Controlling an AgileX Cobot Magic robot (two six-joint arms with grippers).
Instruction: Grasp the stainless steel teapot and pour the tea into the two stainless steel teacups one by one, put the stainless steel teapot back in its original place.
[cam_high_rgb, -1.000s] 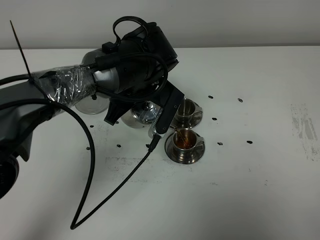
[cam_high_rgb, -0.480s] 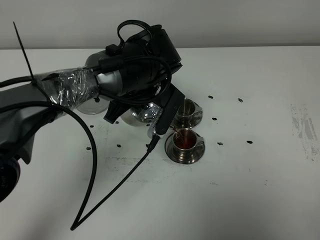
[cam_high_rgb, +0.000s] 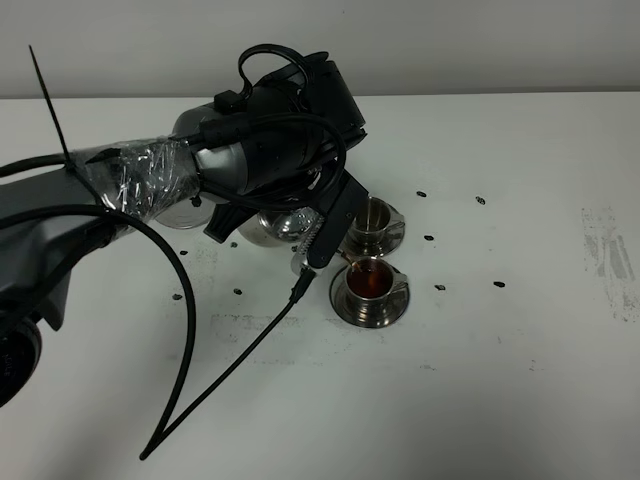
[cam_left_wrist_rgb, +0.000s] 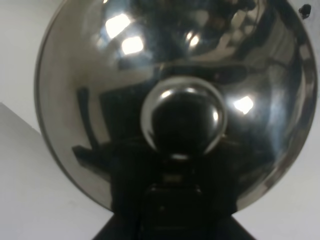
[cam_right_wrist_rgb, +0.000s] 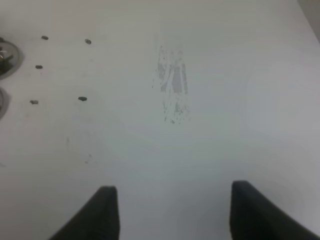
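Note:
My left gripper (cam_high_rgb: 322, 228) is shut on the stainless steel teapot (cam_high_rgb: 283, 226) and holds it tilted toward the teacups; the arm hides most of the pot. In the left wrist view the domed lid (cam_left_wrist_rgb: 100, 100) and its knob (cam_left_wrist_rgb: 182, 120) fill the frame. The nearer teacup (cam_high_rgb: 370, 282) on its saucer (cam_high_rgb: 366, 312) holds reddish-brown tea (cam_high_rgb: 368, 284). The farther teacup (cam_high_rgb: 377, 218) stands just behind it on its own saucer; I cannot see into it. My right gripper (cam_right_wrist_rgb: 175, 215) is open and empty above bare table, out of the exterior view.
A round steel plate (cam_high_rgb: 185, 212) lies partly under the left arm. A black cable (cam_high_rgb: 190, 330) loops over the table's front left. Small dark specks (cam_high_rgb: 440, 287) and a grey scuff (cam_high_rgb: 612, 255) mark the white table. Saucer edges (cam_right_wrist_rgb: 7, 57) show in the right wrist view.
The left arm has shifted slightly up with the teapot. The tea in the nearer cup looks fuller and darker. The right gripper's earlier state is not shown.

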